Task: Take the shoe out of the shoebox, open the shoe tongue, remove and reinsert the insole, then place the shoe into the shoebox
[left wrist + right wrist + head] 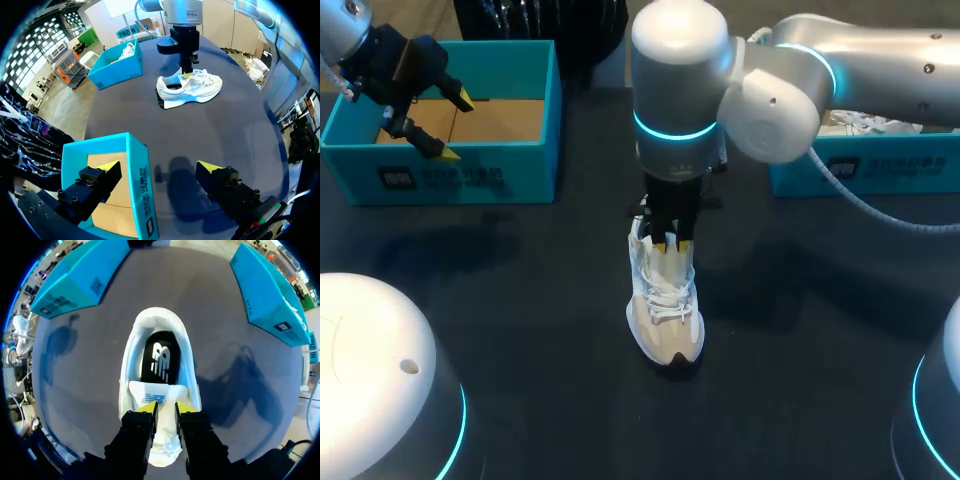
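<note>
Got shoe (665, 305) onto tabletop (520, 300), mid-frame; pinching tongue (152, 397) with nearly closed right tool (166, 408); holding left tool (457, 126) wide, empty, upper left; insole (160, 360) and reboxing to do.

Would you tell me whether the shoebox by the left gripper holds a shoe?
No, the shoebox shows only its bare cardboard floor, while the white shoe stands on the table.

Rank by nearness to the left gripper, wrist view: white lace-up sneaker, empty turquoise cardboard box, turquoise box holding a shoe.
1. Empty turquoise cardboard box, at the left gripper.
2. White lace-up sneaker, mid-table.
3. Turquoise box holding a shoe, beyond.
</note>
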